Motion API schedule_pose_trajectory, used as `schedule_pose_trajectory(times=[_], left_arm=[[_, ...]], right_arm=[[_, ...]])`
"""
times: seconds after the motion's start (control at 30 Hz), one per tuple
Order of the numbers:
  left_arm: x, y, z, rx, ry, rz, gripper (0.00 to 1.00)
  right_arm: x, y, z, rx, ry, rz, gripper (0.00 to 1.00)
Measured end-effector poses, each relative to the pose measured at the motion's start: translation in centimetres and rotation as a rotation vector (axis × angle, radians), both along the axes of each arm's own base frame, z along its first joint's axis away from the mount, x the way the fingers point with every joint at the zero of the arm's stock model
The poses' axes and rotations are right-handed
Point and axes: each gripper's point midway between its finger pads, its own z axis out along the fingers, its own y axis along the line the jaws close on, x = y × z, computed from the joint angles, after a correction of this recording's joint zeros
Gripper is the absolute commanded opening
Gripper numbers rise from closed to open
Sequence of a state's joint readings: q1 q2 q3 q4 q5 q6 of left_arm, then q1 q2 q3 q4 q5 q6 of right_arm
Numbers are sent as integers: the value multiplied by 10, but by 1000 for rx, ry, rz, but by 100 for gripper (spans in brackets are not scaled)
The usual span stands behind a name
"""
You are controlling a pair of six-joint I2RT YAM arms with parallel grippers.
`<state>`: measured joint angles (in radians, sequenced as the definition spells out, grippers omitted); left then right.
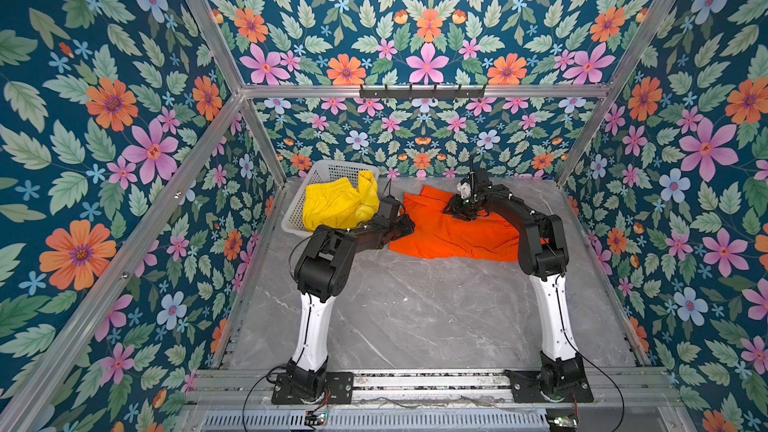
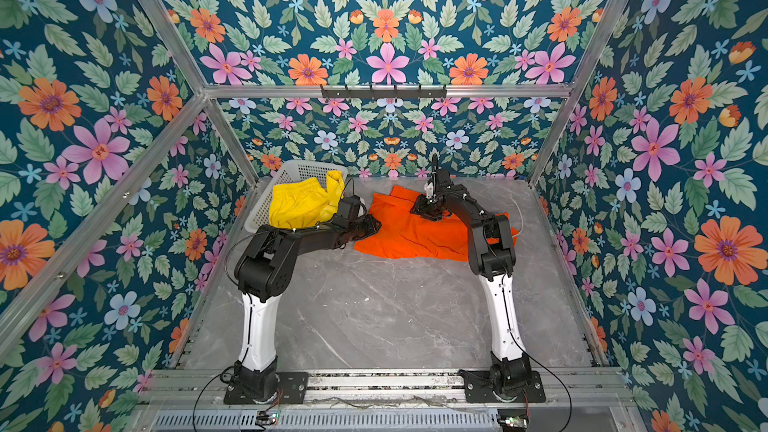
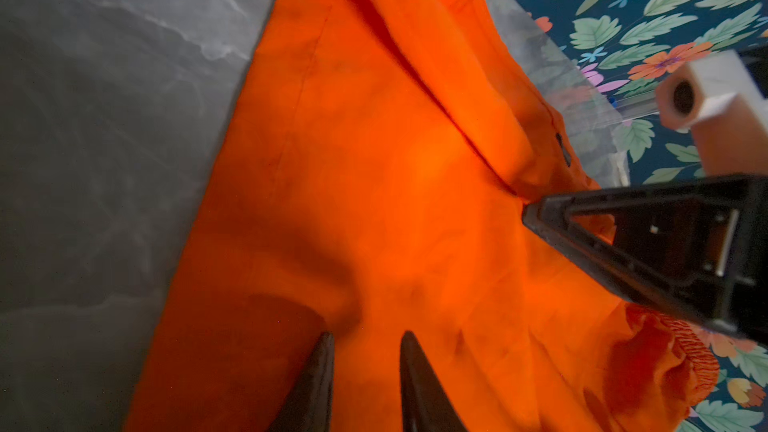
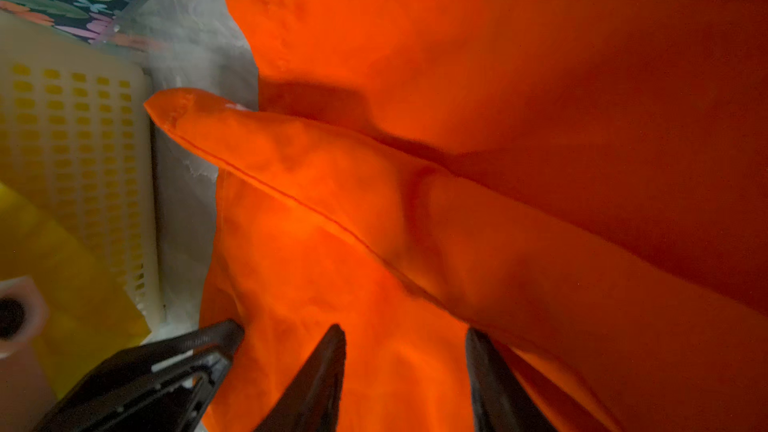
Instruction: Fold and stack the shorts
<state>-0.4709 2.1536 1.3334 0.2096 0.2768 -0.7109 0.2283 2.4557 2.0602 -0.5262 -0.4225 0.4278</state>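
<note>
The orange shorts lie spread and creased on the marble table at the back middle. My left gripper sits low at their left edge, open by a narrow gap with orange cloth showing between the fingertips. My right gripper points down onto the shorts' far part, open wider, over orange cloth beside a raised fold. The yellow shorts lie bunched in the white basket. Neither gripper lifts any cloth.
The basket stands at the back left, close to the left gripper and the orange shorts' edge. Grey marble table stretches in front of the shorts to the arm bases. A black hook rail hangs on the back wall.
</note>
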Motion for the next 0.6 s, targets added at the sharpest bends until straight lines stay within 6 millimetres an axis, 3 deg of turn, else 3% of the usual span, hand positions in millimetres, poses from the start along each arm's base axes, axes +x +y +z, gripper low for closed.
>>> schedule_pose_trajectory(times=[0.2,0.6], left_arm=[[-2,1,-4,6,-14,-10,30],[-2,1,-1,9,-45,-23,35]], right_arm=[[18,-12,-1,-6,-12,-36,48],[85,-113,17,-9,-112,-247,49]])
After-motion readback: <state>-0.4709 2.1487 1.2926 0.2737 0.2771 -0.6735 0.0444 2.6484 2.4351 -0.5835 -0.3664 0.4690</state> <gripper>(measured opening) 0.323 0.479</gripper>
